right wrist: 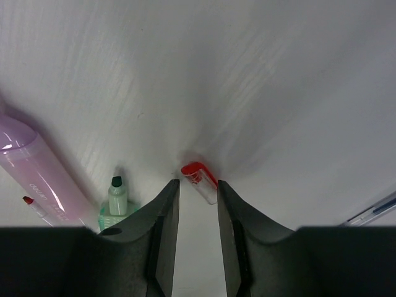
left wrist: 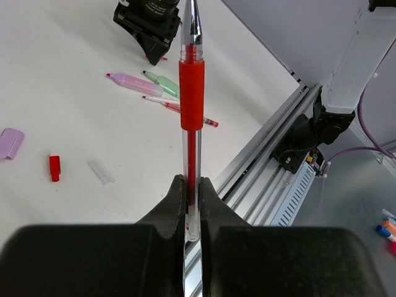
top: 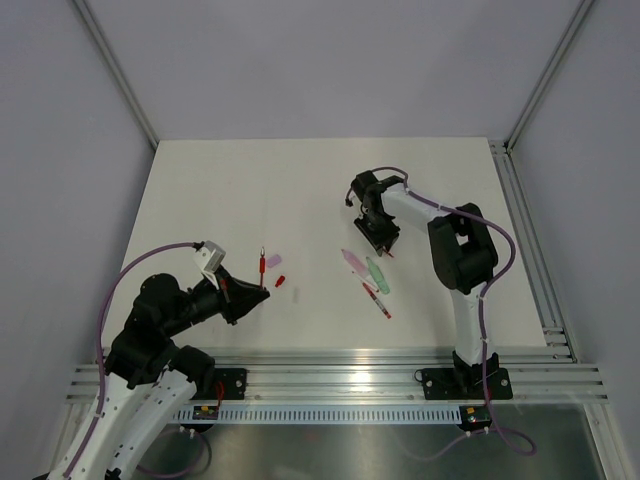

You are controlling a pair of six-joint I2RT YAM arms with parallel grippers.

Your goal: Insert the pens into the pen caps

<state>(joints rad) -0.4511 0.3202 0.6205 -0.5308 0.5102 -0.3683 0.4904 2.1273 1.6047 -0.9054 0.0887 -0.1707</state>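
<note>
My left gripper [top: 262, 290] is shut on the lower end of a red pen [left wrist: 192, 93], which points away from the fingers [left wrist: 176, 198] above the table. A small red cap [left wrist: 54, 167], a clear cap [left wrist: 101, 172] and a pale purple cap [left wrist: 10, 142] lie on the table below it. My right gripper [top: 383, 245] is down at the table, open, its jaws [right wrist: 198, 185] either side of a clear cap with a red end [right wrist: 201, 179] without touching it. A pink marker [right wrist: 37, 173] and a pale green marker [right wrist: 116, 201] lie to its left.
A thin red pen [top: 377, 299] lies near the pink marker [top: 353, 261] and the green marker [top: 378, 274]. Part of a blue pen [right wrist: 374, 210] shows at the right edge of the right wrist view. The table's front rail [top: 330, 375] runs along the near edge.
</note>
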